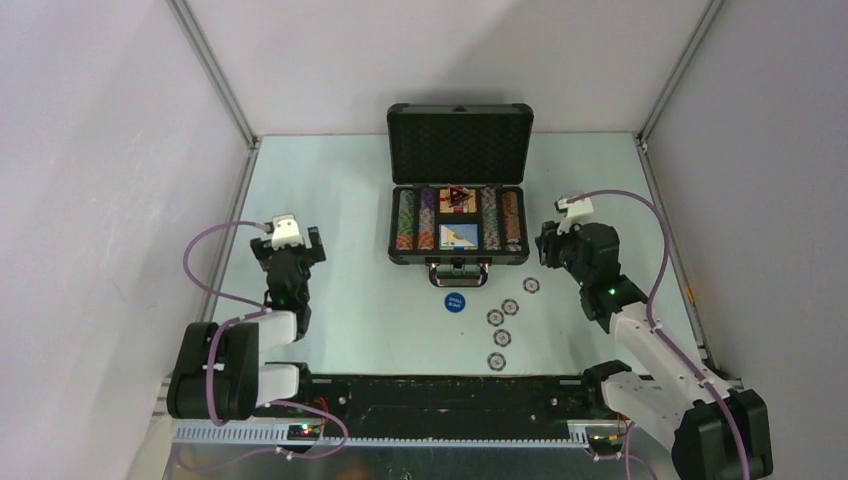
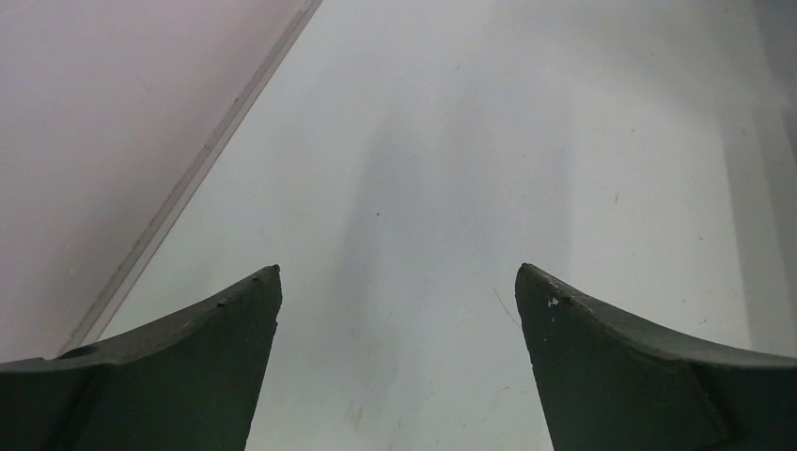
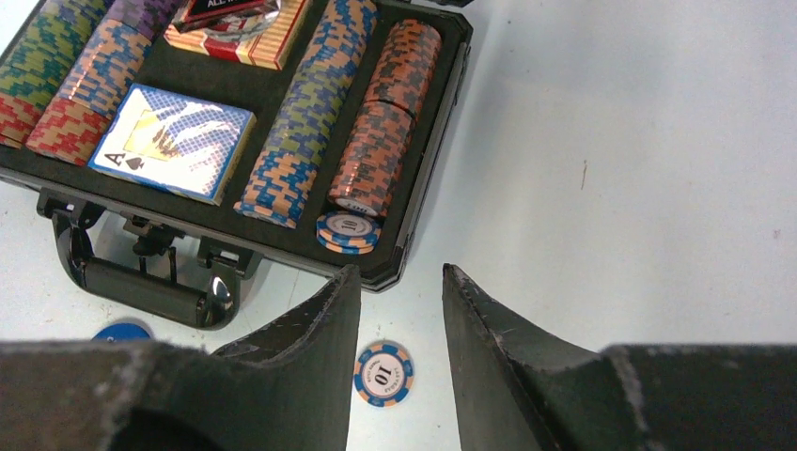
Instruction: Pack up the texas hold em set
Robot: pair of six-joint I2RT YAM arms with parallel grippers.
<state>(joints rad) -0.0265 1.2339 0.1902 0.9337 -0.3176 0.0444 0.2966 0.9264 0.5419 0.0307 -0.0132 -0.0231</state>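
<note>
The dark briefcase [image 1: 458, 120] stands open at the back centre, with rows of striped chips [image 1: 487, 218], a blue card deck [image 1: 458, 236] and a red card box [image 1: 455, 200] inside. Several loose chips [image 1: 502, 338] and a blue button [image 1: 455, 302] lie on the table in front of it. My right gripper [image 1: 546, 250] hovers open off the case's front right corner [image 3: 399, 272], empty, with one blue and orange chip [image 3: 383, 373] on the table below its jaws. Another such chip [image 3: 348, 232] lies flat inside the case. My left gripper [image 2: 398, 272] is wide open over bare table, left of the case [image 1: 298, 246].
The case's handle [image 3: 141, 282] and latches stick out toward me. White walls with metal frame strips [image 1: 240, 150] close in the table on the left, back and right. The arms' bases and a black rail [image 1: 450, 395] run along the near edge.
</note>
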